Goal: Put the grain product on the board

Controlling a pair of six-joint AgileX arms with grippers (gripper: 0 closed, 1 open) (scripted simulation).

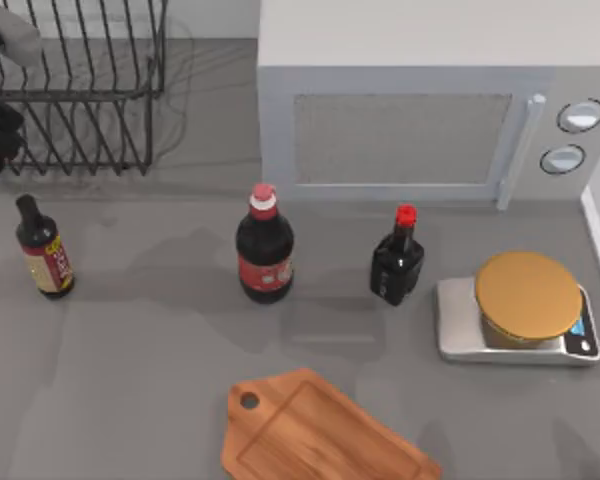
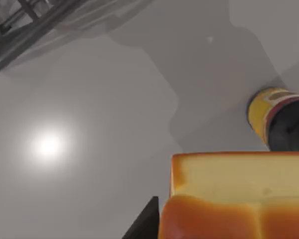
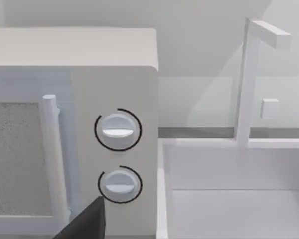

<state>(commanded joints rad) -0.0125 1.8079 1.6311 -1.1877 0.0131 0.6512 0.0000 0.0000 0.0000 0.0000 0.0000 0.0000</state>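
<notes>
Tool on our left arm (image 2: 152, 225) is apparently clamping the bread loaf (image 2: 239, 199) near a yellow-labelled bottle (image 2: 275, 117), well apart from the board (image 1: 320, 436); we are judging it light, soft and crushable, best held gently by its crusty sides.

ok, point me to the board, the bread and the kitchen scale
board (image 1: 325, 435), top view, on its grooved flat face.
bread (image 2: 239, 199), left wrist view, on the cut face just above the crust.
kitchen scale (image 1: 458, 325), top view, on the bare silver platform left of the round orange-brown lid.
</notes>
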